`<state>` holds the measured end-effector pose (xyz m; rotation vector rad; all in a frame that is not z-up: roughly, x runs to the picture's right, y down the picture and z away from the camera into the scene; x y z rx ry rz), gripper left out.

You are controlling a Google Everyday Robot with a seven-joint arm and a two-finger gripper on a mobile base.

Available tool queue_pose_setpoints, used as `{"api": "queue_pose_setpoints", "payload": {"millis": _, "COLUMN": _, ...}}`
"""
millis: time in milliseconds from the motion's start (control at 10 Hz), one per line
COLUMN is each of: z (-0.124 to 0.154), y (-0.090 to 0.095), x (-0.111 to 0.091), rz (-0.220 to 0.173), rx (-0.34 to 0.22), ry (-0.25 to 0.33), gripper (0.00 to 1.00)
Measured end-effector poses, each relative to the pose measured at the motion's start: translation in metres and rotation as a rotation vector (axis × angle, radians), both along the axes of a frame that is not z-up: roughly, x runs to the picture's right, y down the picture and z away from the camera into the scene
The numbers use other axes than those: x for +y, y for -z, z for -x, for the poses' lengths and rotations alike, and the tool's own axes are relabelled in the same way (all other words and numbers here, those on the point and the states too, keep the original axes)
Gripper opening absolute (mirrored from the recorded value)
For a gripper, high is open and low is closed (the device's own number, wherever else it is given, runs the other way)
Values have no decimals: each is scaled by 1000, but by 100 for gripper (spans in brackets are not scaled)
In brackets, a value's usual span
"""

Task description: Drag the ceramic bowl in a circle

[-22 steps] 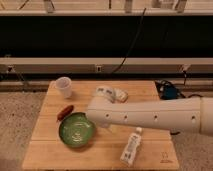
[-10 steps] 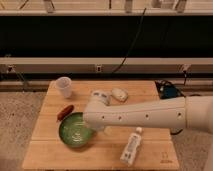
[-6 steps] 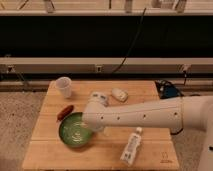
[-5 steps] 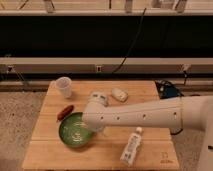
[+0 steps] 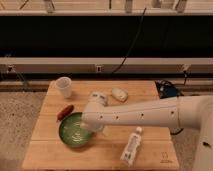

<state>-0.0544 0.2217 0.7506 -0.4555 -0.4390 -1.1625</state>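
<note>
Reaching down at the right rim of the round, glossy green ceramic bowl (image 5: 73,132), front-left on the pale wooden table (image 5: 150,95); two-finger gripper (image 5: 91,128) spread wide, grasping nothing visibly. Mainly lowered in the last two seconds, then settled; bowl unshifted; likely poised to hook the rim, circle not begun.
</note>
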Motion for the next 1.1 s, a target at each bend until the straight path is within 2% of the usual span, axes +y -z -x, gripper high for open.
{"api": "queue_pose_setpoints", "payload": {"millis": 1100, "z": 10, "y": -12, "x": 14, "rz": 54, "rx": -60, "ry": 49, "gripper": 80}}
